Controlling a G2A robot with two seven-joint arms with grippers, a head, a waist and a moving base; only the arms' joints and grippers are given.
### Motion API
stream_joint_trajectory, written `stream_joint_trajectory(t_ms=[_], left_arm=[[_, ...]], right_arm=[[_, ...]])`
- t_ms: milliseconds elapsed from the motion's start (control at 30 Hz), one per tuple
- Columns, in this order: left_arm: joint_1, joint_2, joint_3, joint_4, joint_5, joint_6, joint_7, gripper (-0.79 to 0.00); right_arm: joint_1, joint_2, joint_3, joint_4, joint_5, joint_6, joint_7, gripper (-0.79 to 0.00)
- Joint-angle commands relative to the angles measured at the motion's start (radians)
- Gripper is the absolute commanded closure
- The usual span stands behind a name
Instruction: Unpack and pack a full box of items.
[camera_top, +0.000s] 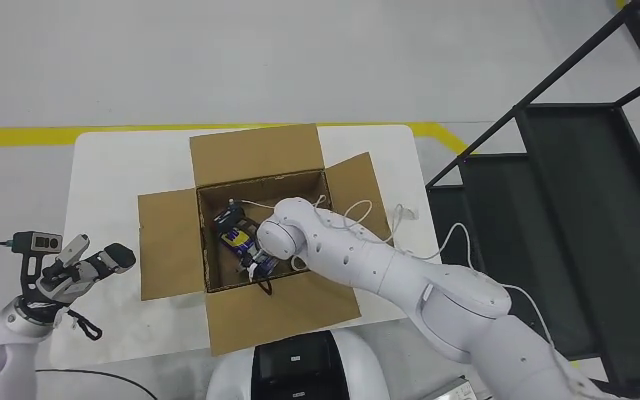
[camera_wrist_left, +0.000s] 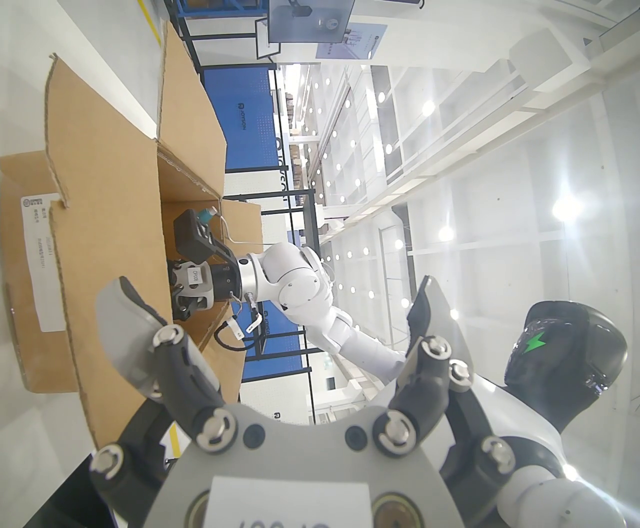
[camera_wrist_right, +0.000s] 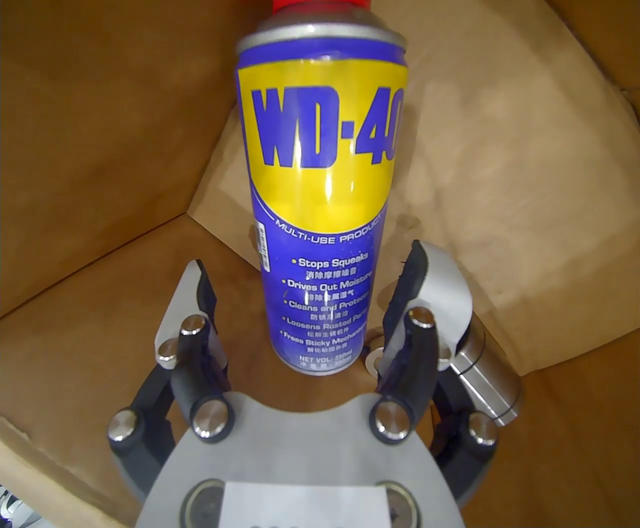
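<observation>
- My right hand (camera_wrist_right: 307, 272) is down in the box (camera_top: 258, 155), fingers spread either side of the spray can (camera_wrist_right: 320, 165) and not yet pinching. I judge this straddle sets up a squeeze.
- A metal cylinder (camera_wrist_right: 487, 380) lies just beside one finger, and the box walls are close.
- My left hand (camera_wrist_left: 272, 295) hangs spread outside the box, by the counter (camera_top: 110, 170) edge, with open room.

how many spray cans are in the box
1: a blue and yellow spray can inside the cardboard box, between the open fingers of the right tool. The right arm covers part of the box, so others may be hidden.
</observation>
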Motion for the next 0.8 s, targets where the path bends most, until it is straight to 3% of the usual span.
stream_joint_trajectory(t_ms=[0, 167, 233, 267, 367, 433, 467, 500, 767], left_arm=[[0.0, 0.0, 0.0, 0.0, 0.0, 0.0, 0.0, -0.785], [0.0, 0.0, 0.0, 0.0, 0.0, 0.0, 0.0, -0.785], [0.0, 0.0, 0.0, 0.0, 0.0, 0.0, 0.0, -0.785], [0.0, 0.0, 0.0, 0.0, 0.0, 0.0, 0.0, -0.785], [0.0, 0.0, 0.0, 0.0, 0.0, 0.0, 0.0, -0.785], [0.0, 0.0, 0.0, 0.0, 0.0, 0.0, 0.0, -0.785], [0.0, 0.0, 0.0, 0.0, 0.0, 0.0, 0.0, -0.785], [0.0, 0.0, 0.0, 0.0, 0.0, 0.0, 0.0, -0.785], [0.0, 0.0, 0.0, 0.0, 0.0, 0.0, 0.0, -0.785]], right_arm=[[0.0, -0.009, -0.002, 0.019, -0.002, -0.004, 0.002, -0.742], [-0.002, -0.029, -0.002, 0.059, -0.006, -0.017, -0.004, -0.742], [-0.002, -0.037, 0.0, 0.074, -0.008, -0.021, -0.009, -0.699], [-0.002, -0.04, 0.0, 0.082, -0.011, -0.023, -0.01, -0.631], [-0.001, -0.051, 0.002, 0.099, -0.018, -0.023, -0.014, -0.332], [0.0, -0.056, 0.004, 0.111, -0.025, -0.024, -0.016, -0.191], [0.0, -0.058, 0.006, 0.115, -0.028, -0.024, -0.019, -0.04], [-0.001, -0.06, 0.008, 0.119, -0.03, -0.026, -0.022, 0.0], [0.001, -0.053, 0.045, 0.106, -0.071, -0.001, -0.015, 0.0]])
